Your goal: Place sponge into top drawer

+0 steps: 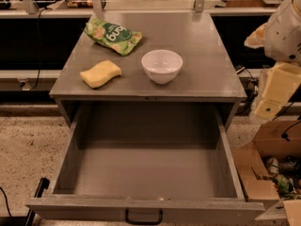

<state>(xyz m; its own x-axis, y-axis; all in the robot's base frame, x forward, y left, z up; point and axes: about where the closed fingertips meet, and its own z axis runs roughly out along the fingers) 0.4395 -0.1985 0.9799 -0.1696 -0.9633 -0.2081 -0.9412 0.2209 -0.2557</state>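
Observation:
The pale yellow sponge [100, 73] lies on the grey table top [202, 55], at its front left. The top drawer [146, 173] is pulled wide open below the table's front edge, with its black handle [143, 217] at the front centre. The inside of the drawer looks bare. My gripper [274, 93] hangs off the table's right side, level with the front edge, well to the right of the sponge and touching nothing.
A white bowl [162, 65] stands right of the sponge. A green snack bag [112, 35] lies at the back left. An open cardboard box [268, 166] with clutter sits on the floor at the right, beside the drawer. A shelf rail runs behind the table.

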